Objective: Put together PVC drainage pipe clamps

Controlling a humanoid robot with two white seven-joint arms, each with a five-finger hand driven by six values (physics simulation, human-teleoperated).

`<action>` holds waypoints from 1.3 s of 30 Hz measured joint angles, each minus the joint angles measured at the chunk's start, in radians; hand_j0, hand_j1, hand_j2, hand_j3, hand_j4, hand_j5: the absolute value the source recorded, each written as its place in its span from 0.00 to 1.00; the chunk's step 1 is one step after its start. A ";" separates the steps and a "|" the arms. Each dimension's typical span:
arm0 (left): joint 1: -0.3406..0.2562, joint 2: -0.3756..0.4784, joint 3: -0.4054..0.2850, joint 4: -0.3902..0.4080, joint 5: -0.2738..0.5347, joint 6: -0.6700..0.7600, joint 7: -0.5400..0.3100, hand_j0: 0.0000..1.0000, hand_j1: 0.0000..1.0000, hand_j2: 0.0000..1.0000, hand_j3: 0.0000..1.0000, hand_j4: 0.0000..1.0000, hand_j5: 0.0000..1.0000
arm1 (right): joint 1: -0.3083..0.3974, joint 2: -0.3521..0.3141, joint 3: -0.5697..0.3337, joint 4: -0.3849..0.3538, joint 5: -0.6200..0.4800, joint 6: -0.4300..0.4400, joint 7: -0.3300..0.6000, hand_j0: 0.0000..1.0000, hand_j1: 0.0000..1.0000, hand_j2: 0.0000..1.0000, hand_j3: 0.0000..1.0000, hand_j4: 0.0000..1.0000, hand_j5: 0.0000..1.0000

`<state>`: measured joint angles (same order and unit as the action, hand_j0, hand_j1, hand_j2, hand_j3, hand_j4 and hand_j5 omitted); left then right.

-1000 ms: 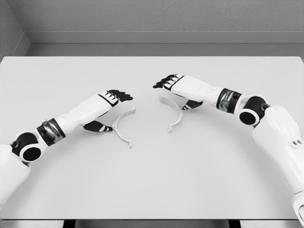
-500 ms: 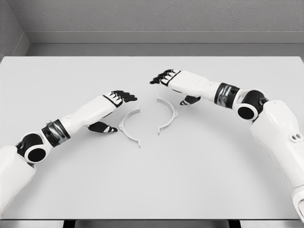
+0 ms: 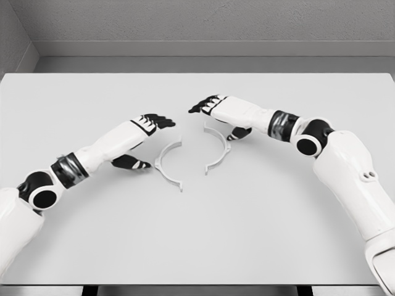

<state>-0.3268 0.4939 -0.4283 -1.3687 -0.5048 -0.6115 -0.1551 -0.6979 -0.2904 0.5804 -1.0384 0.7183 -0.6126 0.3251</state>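
Left robot hand (image 3: 148,125) spread, empty, just left of left half-clamp (image 3: 168,163) | right robot hand (image 3: 217,108) spread above right half-clamp (image 3: 217,147) | halves face, gap between

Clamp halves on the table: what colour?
White, both clamp halves, against the light grey table; head view.

My arms are glossy white shells with black elbow joints, banded grey-black wrists, and white hands ending in black fingers (image 3: 159,120).
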 measured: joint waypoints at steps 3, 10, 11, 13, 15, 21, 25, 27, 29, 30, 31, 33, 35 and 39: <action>-0.003 0.030 0.010 0.000 0.002 0.000 0.001 1.00 1.00 1.00 1.00 1.00 1.00 | 0.000 0.006 0.011 0.000 0.000 0.000 0.000 1.00 1.00 1.00 1.00 1.00 1.00; -0.018 0.091 0.016 0.002 0.022 0.000 0.001 1.00 1.00 1.00 1.00 1.00 1.00 | 0.002 0.008 0.026 -0.007 0.000 0.000 0.000 1.00 1.00 1.00 1.00 1.00 1.00; -0.018 0.095 0.016 0.002 0.024 0.000 0.001 1.00 1.00 1.00 1.00 1.00 1.00 | 0.003 0.008 0.027 -0.011 0.001 0.000 0.000 1.00 1.00 1.00 1.00 1.00 1.00; -0.018 0.101 0.017 0.002 0.025 0.000 0.001 1.00 1.00 1.00 1.00 1.00 1.00 | 0.003 0.007 0.029 -0.019 0.001 0.000 0.001 1.00 1.00 1.00 1.00 1.00 1.00; -0.018 0.104 0.017 0.002 0.026 0.000 0.001 1.00 1.00 1.00 1.00 1.00 1.00 | 0.000 0.005 0.030 -0.024 0.000 0.000 0.001 1.00 1.00 1.00 1.00 1.00 1.00; -0.017 0.105 0.016 0.001 0.027 0.000 0.001 1.00 1.00 1.00 1.00 1.00 1.00 | -0.012 0.008 0.030 -0.015 0.001 0.000 0.000 1.00 1.00 1.00 1.00 1.00 1.00; -0.008 0.105 0.013 -0.006 0.033 0.000 0.001 1.00 1.00 1.00 1.00 1.00 1.00 | -0.035 0.024 0.031 0.029 0.005 0.000 -0.001 1.00 1.00 1.00 1.00 1.00 1.00; -0.008 0.105 0.012 -0.009 0.034 0.000 0.001 1.00 1.00 1.00 1.00 1.00 1.00 | -0.034 0.029 0.031 0.040 0.007 0.000 -0.001 1.00 1.00 1.00 1.00 1.00 1.00; -0.008 0.104 0.011 -0.010 0.035 0.000 0.001 1.00 1.00 1.00 1.00 1.00 1.00 | -0.061 0.025 0.019 0.038 0.002 0.000 -0.001 1.00 1.00 1.00 1.00 1.00 1.00; -0.008 0.104 0.011 -0.011 0.035 0.000 0.001 1.00 1.00 1.00 1.00 1.00 1.00 | -0.060 0.015 -0.002 0.021 0.001 0.000 0.000 1.00 1.00 1.00 1.00 1.00 1.00; -0.008 0.104 0.011 -0.011 0.035 0.000 0.001 1.00 1.00 1.00 1.00 1.00 1.00 | -0.058 -0.001 -0.030 -0.015 0.000 -0.001 0.000 1.00 1.00 1.00 1.00 1.00 1.00; -0.005 0.103 0.011 -0.012 0.036 0.000 0.001 1.00 1.00 1.00 1.00 1.00 1.00 | -0.041 -0.039 -0.092 -0.108 -0.004 0.000 0.013 1.00 1.00 1.00 1.00 1.00 1.00; -0.003 0.099 0.007 -0.013 0.035 0.000 0.001 1.00 1.00 1.00 1.00 1.00 1.00 | 0.014 -0.085 -0.136 -0.186 -0.019 -0.001 0.035 1.00 1.00 1.00 1.00 1.00 1.00; -0.005 0.081 -0.022 -0.025 0.033 0.000 0.001 1.00 1.00 1.00 1.00 1.00 1.00 | 0.184 -0.207 -0.244 -0.364 -0.078 -0.001 0.055 1.00 1.00 1.00 1.00 1.00 1.00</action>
<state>-0.3314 0.5747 -0.4503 -1.3932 -0.4721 -0.6116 -0.1541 -0.5140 -0.4978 0.3367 -1.4028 0.6403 -0.6140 0.3797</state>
